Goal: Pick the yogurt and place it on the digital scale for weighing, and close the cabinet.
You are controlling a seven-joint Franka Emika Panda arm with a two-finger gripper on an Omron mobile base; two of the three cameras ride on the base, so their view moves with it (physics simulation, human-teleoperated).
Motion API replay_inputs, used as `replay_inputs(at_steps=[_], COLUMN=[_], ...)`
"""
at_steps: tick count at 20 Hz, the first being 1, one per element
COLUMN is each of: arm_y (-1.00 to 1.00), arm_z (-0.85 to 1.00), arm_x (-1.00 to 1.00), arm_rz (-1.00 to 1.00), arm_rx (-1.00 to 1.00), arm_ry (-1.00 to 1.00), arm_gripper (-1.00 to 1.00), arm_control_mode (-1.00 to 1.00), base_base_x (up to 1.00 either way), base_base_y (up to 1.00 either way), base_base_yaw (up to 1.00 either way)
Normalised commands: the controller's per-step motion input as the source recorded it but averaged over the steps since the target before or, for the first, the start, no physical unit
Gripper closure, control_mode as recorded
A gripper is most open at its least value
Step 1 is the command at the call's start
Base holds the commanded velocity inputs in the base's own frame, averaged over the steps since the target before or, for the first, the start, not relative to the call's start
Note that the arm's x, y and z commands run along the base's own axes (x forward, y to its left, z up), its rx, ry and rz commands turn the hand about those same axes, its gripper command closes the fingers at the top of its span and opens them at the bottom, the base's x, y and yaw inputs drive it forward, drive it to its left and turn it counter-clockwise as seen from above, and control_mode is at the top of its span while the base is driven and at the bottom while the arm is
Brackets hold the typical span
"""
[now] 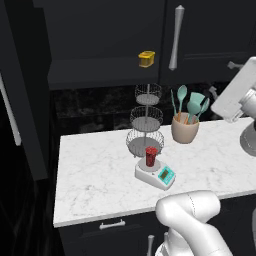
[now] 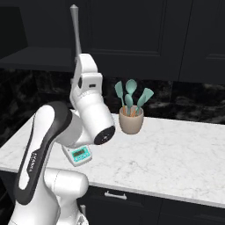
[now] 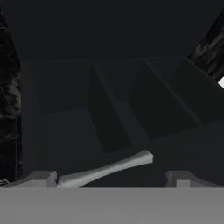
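The red yogurt (image 1: pixel 150 156) stands upright on the round plate of the white digital scale (image 1: pixel 155 174), whose teal display also peeks out beside my arm (image 2: pixel 80 154). The black cabinet (image 1: pixel 210 30) has its left door (image 1: pixel 22 90) swung open and its right door shut. My gripper (image 1: pixel 222 78) is raised in front of the cabinet, well above and right of the scale. It is open (image 3: pixel 111 179), with nothing held. In the hand view a silver bar handle (image 3: pixel 109 168) lies across the space between the fingertips; whether it touches them I cannot tell.
A squat yellow container (image 1: pixel 146 58) sits on the open cabinet shelf. A tiered wire basket stand (image 1: pixel 146 120) rises just behind the scale. A beige crock of teal utensils (image 1: pixel 185 128) stands to its right. The marble counter (image 1: pixel 95 175) ends at a front edge above a drawer handle (image 1: pixel 112 225).
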Motion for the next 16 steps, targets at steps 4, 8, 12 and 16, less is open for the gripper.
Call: replay_inputs(at_steps=[4, 8, 12, 16], arm_y=[0.08, 0.53, 0.99, 1.00], arm_z=[0.00, -0.14, -0.43, -0.27], arm_x=[-0.43, -0.56, -0.61, -0.50], arm_rz=[0.04, 0.09, 0.09, 0.02], arm_rx=[0.11, 0.00, -0.02, 0.00], arm_ry=[0.27, 0.23, -0.04, -0.21], arm_gripper=[-1.00, -1.00, -1.00, -1.00], arm_control_mode=[-1.00, -1.00, -1.00, -1.00], base_base_x=[0.00, 0.00, 0.00, 0.00], base_base_y=[0.00, 0.00, 0.00, 0.00], base_base_yaw=[0.00, 0.00, 0.00, 0.00])
